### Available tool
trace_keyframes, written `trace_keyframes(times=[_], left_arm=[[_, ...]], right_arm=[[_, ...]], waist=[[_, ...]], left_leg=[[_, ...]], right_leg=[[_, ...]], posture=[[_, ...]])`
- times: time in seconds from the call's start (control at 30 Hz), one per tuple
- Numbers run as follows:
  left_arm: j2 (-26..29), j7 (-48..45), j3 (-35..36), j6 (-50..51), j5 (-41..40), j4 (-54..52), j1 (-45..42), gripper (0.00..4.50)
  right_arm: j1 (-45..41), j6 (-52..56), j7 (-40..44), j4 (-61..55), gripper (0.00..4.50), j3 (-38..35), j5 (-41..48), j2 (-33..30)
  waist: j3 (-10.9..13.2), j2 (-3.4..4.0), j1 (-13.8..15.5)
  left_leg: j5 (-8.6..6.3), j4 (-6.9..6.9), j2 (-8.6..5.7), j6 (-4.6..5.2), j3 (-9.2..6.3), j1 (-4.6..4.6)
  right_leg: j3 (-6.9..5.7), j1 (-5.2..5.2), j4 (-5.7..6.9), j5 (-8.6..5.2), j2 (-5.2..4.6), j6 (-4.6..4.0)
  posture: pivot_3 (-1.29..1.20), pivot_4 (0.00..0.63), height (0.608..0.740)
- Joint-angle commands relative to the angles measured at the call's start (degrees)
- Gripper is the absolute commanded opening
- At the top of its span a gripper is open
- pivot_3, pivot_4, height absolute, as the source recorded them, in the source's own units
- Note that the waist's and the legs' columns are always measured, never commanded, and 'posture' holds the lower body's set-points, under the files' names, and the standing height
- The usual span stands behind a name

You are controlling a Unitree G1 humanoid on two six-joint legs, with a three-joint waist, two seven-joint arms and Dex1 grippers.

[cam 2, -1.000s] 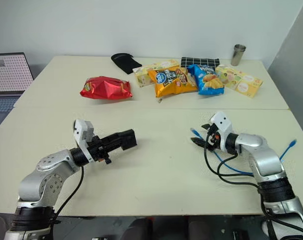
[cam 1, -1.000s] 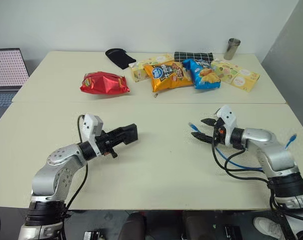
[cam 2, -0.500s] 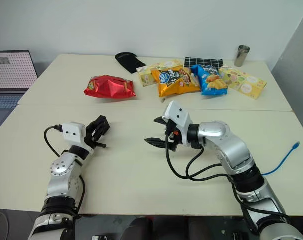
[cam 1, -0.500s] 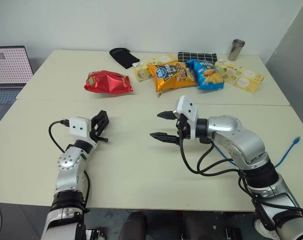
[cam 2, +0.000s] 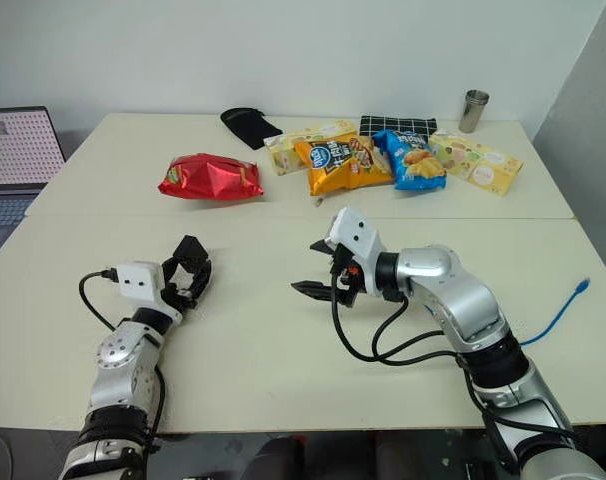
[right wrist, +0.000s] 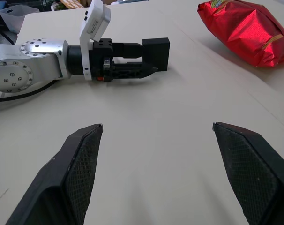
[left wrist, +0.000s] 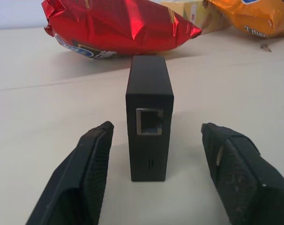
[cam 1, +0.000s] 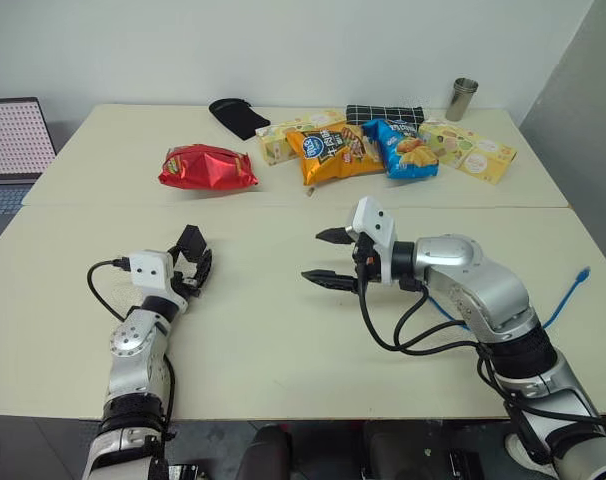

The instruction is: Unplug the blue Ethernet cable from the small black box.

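Your left gripper [left wrist: 153, 176] stands spread, jaws clear of the small matte-black squarish box [left wrist: 149, 119], which sits on edge on the cream table [cam 1: 283, 330] between and just ahead of its fingertips, empty port facing the wrist. Your right gripper [cam 1: 326, 257] is spread too, holding nothing. The thin bright-blue Ethernet cable [cam 1: 568, 295] lies behind your right arm, unplugged, well apart from the box.

The thin bright-blue Ethernet cable [cam 1: 573, 291] runs behind the right arm, so most of its length is hidden. The open grey laptop [cam 1: 13, 140] at the far left is cut off by the edge.
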Motion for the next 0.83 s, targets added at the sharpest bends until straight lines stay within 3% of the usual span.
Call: trace_keyframes(times=[0.03,0.2,0.37,0.63,0.83], left_arm=[[2.01,1.47,1.12,6.59,-0.08,-9.32,6.49,3.93],[6.11,1.4,2.43,18.31,-1.93,-27.03,16.09,3.93],[12.65,-1.87,6.43,25.84,-4.0,-37.63,22.61,3.93],[21.77,-11.7,12.74,35.55,-13.0,-42.15,22.33,3.93],[24.52,-16.27,13.79,37.18,-14.69,-42.53,22.67,3.93]], right_arm=[[1.78,0.76,-1.57,-3.3,3.99,-0.46,0.22,0.57],[7.4,2.71,-3.88,-6.46,3.99,-3.63,1.18,-1.13],[11.15,3.69,-3.87,-8.17,3.99,-8.8,1.53,-5.98],[13.91,4.36,-1.1,-6.15,3.99,-16.85,2.12,-16.07],[15.02,3.83,0.36,-5.37,3.99,-18.03,2.41,-19.75]], waist=[[0.0,0.0,-0.29],[0.0,0.01,-0.35],[0.0,0.0,0.25],[0.02,0.02,0.47],[0.02,0.02,0.25]], left_leg=[[0.0,-0.01,0.01,0.0,-0.03,0.01],[0.0,-0.05,0.1,0.0,-0.12,0.0],[0.0,-0.02,0.06,0.0,-0.08,-0.03],[0.0,-0.04,0.02,0.01,0.02,-0.02],[-0.01,-0.07,0.02,0.02,0.22,0.05]], right_leg=[[0.01,0.0,-0.01,0.0,0.0,0.0],[0.01,0.0,-0.02,0.0,-0.01,0.0],[-0.04,0.04,-0.03,0.0,0.01,0.0],[-0.09,0.1,-0.06,-0.01,0.08,0.0],[0.02,0.09,-0.07,-0.01,0.08,-0.01]], posture=[[0.0,0.15,0.74],[0.0,0.15,0.74],[0.0,0.15,0.74],[0.0,0.15,0.74],[0.0,0.15,0.74]])
